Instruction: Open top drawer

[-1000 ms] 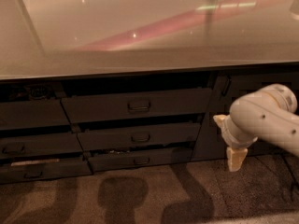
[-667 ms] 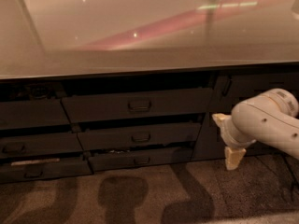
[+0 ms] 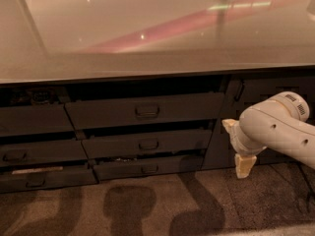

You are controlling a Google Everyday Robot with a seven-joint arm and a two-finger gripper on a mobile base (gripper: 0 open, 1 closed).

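The top drawer [image 3: 108, 113], a wide dark grey front with one small central bar handle, sits directly beneath the countertop [image 3: 157, 58]. The gripper [image 3: 236, 145] hangs below the countertop's right part, its fingers apart and empty.

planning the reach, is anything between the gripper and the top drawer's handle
Nothing visible does. The gripper hangs low to the right of the top drawer, and the gap to its handle is open.

a glossy countertop [image 3: 147, 58] spans the top — under it, two shorter drawer fronts [image 3: 147, 145], a dark door [image 3: 268, 90] with vertical handle [image 3: 239, 90] at right — mottled carpet [image 3: 74, 215] below.
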